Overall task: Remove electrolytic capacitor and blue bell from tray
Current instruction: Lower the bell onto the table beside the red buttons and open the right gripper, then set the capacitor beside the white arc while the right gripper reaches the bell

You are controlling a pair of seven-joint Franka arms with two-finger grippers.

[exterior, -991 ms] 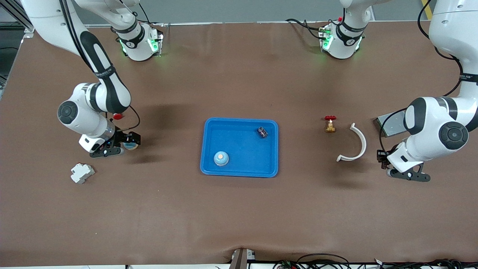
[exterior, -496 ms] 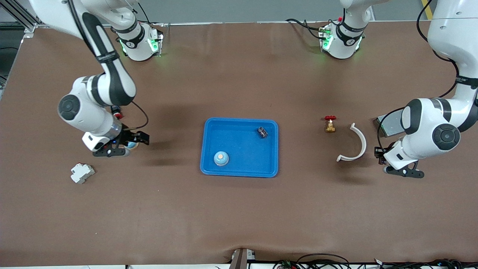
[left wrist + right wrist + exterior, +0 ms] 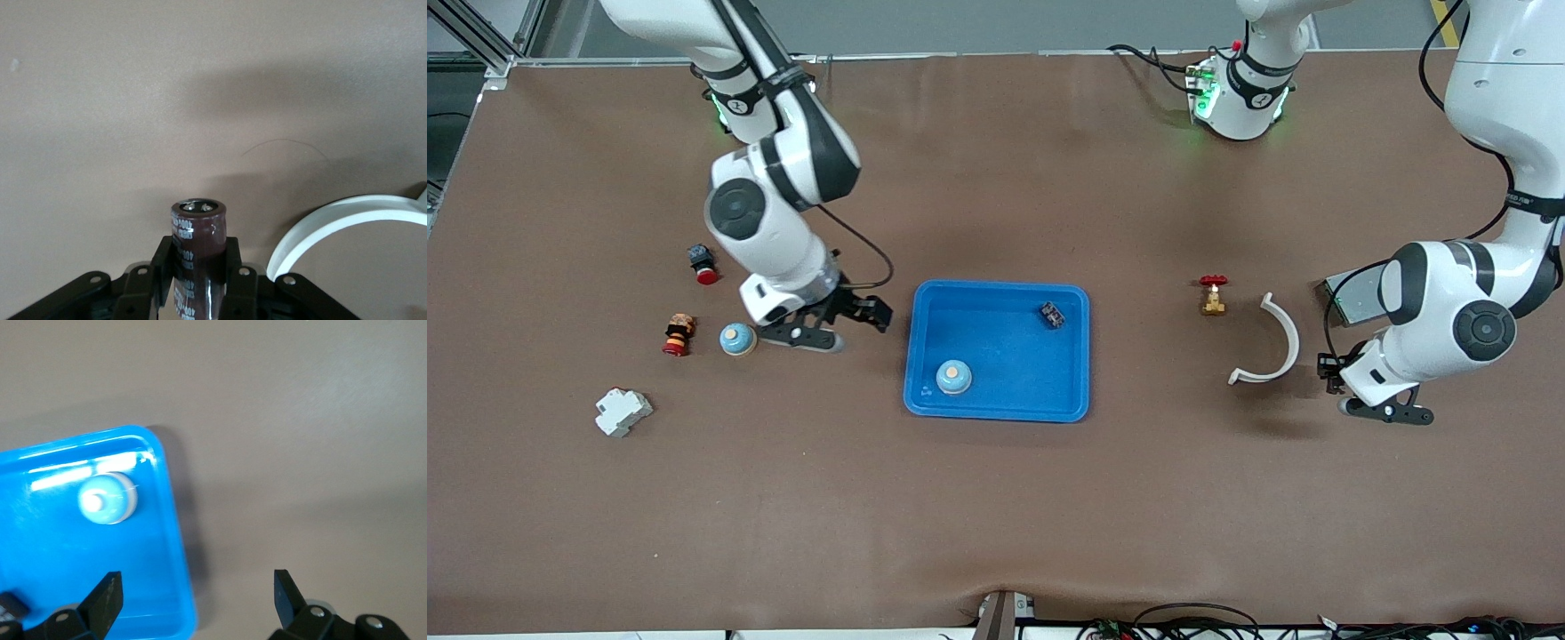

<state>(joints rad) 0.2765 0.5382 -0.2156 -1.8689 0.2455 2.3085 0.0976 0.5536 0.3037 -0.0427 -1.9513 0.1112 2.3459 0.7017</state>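
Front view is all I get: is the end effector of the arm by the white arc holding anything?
Observer: Yes. The left wrist view shows the left end effector shut on a dark brown capacitor.
Operator: Any markings on it?
Observer: White print runs along its sleeve, and the free end is silvery.
Operator: And the other arm?
Observer: In its own wrist view, the right end effector is open with nothing between its fingers, over the table just outside the tray.
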